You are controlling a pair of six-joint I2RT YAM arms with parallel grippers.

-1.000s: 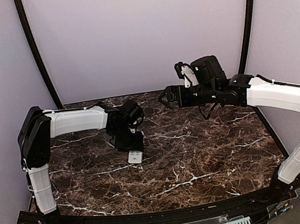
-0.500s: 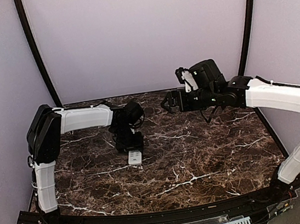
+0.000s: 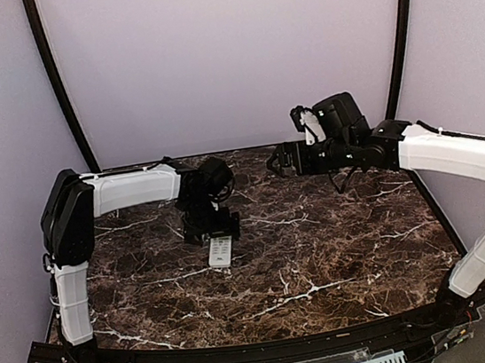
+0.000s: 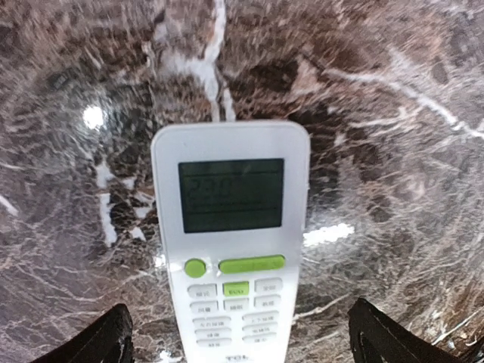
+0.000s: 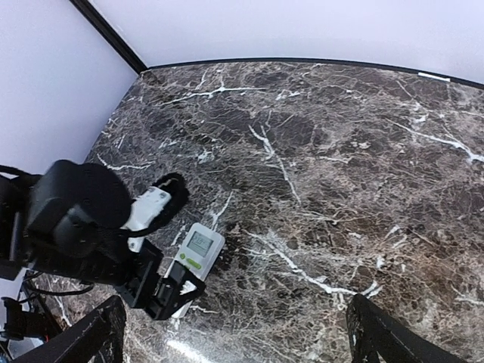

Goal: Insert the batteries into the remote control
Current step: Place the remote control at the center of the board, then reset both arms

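L gripper (image 4: 246, 338) sits over the remote control (image 4: 231, 242), jaws splayed wide either side, clear of it. Your R gripper (image 5: 238, 333) is well off the remote, splayed too, empty.

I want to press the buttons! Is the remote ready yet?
Looks nearly done: the remote lies face up and its screen shows numbers, so batteries are probably inside. No loose batteries show. In hand: nothing; the left claw sits open around its button end, the right claw open in the air. Left: probably just backing away.
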